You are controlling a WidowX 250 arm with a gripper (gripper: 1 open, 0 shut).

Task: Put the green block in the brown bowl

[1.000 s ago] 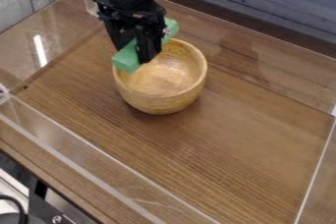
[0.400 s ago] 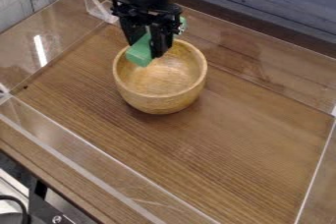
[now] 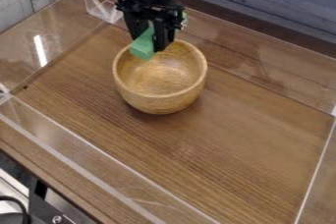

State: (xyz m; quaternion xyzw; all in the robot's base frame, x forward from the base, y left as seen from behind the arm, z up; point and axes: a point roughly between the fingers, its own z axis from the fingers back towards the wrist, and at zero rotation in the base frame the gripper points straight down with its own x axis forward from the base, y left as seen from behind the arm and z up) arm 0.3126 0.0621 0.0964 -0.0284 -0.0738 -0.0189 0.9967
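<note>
The end effector (image 3: 144, 33) grips 1 green block (image 3: 143, 47) over the rim of 1 brown bowl (image 3: 159, 79).

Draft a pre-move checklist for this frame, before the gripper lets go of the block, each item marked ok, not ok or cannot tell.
1. Black gripper closed on the bright green rectangular block: ok, gripper shut on it.
2. Round light-brown wooden bowl upright: ok.
3. Block over the bowl's opening: cannot tell; it overlaps the upper-left rim in this view, but its height is unclear.
4. Bowl free of other things inside: ok, none seen in its visible part.
5. Block resting in the bowl: not ok, it is still in the grip.
</note>
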